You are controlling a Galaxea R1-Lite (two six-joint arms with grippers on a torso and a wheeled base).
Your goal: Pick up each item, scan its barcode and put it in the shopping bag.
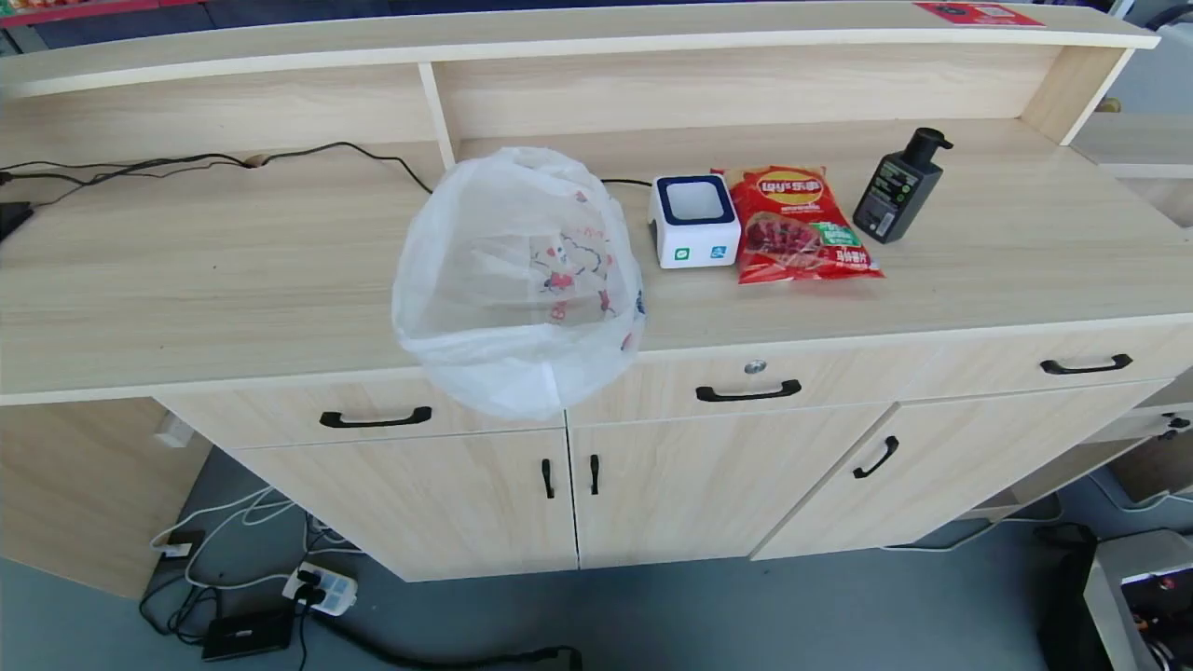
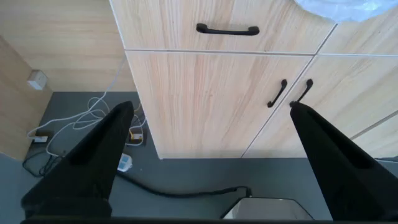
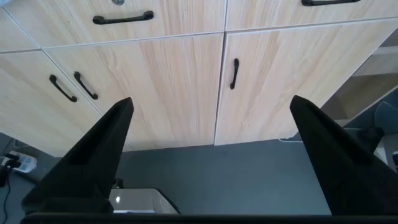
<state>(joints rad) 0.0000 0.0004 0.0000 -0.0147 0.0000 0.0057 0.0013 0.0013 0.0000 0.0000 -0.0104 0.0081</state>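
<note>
Black fingers of my left tool (image 2: 209,107) stand wide apart with nothing between them, and they face the pale wooden cabinet doors (image 2: 211,106) under the tabletop (image 1: 186,280). Past that tool I see a black drawer handle (image 2: 227,29), and beyond it the lower edge of the white plastic shopping bag (image 1: 517,280), which sits open on the tabletop and sags over its front edge. Grey floor (image 2: 186,171) lies beneath the left tool, with a black cable (image 2: 174,190) running across it and a white power strip (image 1: 322,589) off to the side.

My right tool (image 3: 211,99) is also spread wide and carries nothing. It faces another pair of cabinet doors, with a black drawer handle (image 3: 123,18) farther ahead of it.

All the task's things are up on the tabletop, well apart from both tools. Just beside the shopping bag, on the side toward my right tool, stands the white barcode scanner (image 1: 693,221) with its dark-framed window facing up. A red bag of chips (image 1: 802,224) lies flat, touching the scanner's far side. A dark pump bottle (image 1: 899,191) stands upright just beyond the chips, farthest from the left tool.
</note>
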